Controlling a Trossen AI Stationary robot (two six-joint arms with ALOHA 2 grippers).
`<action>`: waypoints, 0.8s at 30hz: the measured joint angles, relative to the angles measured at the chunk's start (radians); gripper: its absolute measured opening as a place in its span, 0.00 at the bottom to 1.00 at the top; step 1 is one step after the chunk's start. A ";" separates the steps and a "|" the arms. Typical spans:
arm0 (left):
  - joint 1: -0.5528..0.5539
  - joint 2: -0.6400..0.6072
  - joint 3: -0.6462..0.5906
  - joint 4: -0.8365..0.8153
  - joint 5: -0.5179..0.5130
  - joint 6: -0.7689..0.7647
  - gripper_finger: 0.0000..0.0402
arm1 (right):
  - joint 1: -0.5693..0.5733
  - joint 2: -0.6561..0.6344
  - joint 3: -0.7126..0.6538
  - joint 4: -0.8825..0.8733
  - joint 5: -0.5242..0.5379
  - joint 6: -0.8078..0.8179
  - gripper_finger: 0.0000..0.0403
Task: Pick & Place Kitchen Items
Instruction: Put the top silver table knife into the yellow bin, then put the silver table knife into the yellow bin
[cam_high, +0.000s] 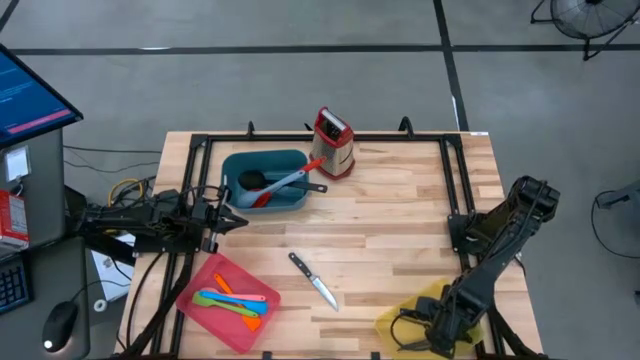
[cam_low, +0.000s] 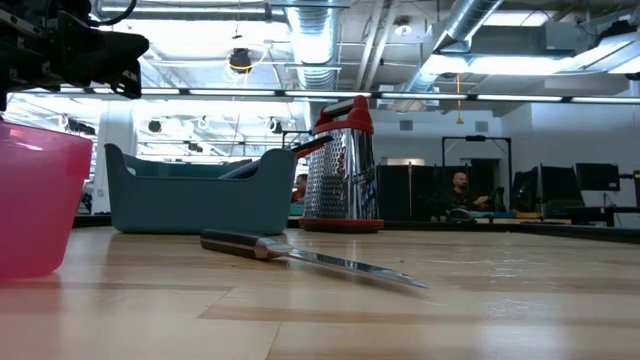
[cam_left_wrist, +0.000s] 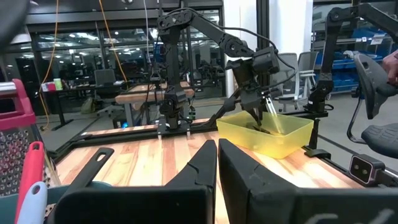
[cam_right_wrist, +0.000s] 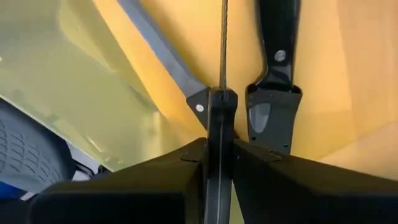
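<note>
Steel knife (cam_right_wrist: 222, 37) pinched in right tool (cam_right_wrist: 219, 165), inside yellow tray (cam_right_wrist: 74, 81)

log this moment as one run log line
left gripper: shut, idle by teal tray | right gripper: shut on knife, inside yellow tray | another knife: lying on table

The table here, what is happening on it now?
The right gripper is down in the yellow tray, shut on a thin knife standing edge-on between its fingers, with other knives lying beside it. The left gripper waits shut beside the teal tray. One more knife lies on the wooden table.
</note>
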 joint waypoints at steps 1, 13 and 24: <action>0.000 0.000 0.000 0.001 0.000 0.000 0.01 | 0.000 0.000 0.000 0.001 0.000 -0.003 0.11; 0.000 0.000 0.000 0.010 0.000 0.000 0.01 | -0.002 0.000 0.000 -0.009 -0.017 0.029 0.19; 0.000 0.000 0.000 0.015 0.000 0.000 0.01 | -0.131 -0.011 0.099 0.097 -0.201 0.040 0.54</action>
